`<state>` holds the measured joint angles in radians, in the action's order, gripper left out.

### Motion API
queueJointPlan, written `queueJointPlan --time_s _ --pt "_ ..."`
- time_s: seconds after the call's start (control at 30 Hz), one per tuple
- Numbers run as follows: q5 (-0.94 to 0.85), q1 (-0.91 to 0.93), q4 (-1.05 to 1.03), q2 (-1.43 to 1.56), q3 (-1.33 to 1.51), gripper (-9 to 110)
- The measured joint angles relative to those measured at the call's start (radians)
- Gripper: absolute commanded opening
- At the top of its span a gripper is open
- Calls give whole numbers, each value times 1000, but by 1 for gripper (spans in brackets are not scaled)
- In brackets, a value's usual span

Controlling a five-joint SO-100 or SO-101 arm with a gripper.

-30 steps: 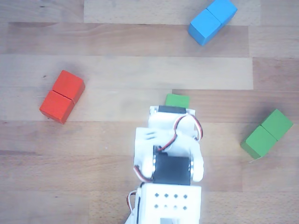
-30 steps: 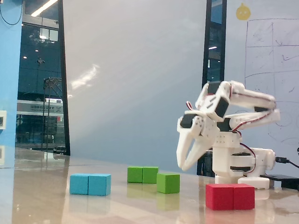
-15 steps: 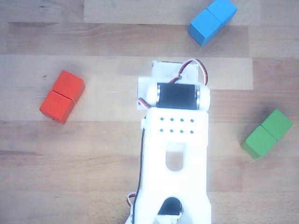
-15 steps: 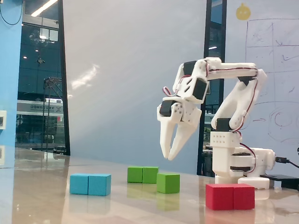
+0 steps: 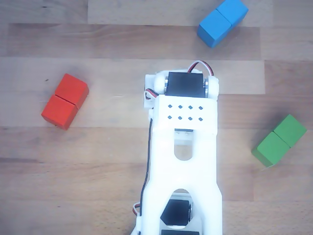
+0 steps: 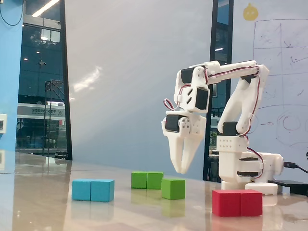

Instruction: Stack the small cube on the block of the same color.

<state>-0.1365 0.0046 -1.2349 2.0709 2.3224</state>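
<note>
Pincer hanging in the air, tips down, over the cube and not touching it. Fingers close side by side from the fixed view; hard to tell if spread or pressed together. Cube flat on the table, in front of the right end of the green block in that view. Hidden under the white arm in the other view. There, green block off to the right, away from the arm. Red block to the left, blue block at the top
</note>
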Motion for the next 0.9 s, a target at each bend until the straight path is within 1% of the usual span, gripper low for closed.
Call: queueJointPlan --time_s 0.23,0.4,0.57,0.77,0.9 --pt "0 0 -71 0 0 22" --pt "0 0 -72 0 0 27" --pt "0 0 -72 -2 0 28" --pt "0 0 -72 -80 0 28" --pt "-2 31 -9 -118 0 28"
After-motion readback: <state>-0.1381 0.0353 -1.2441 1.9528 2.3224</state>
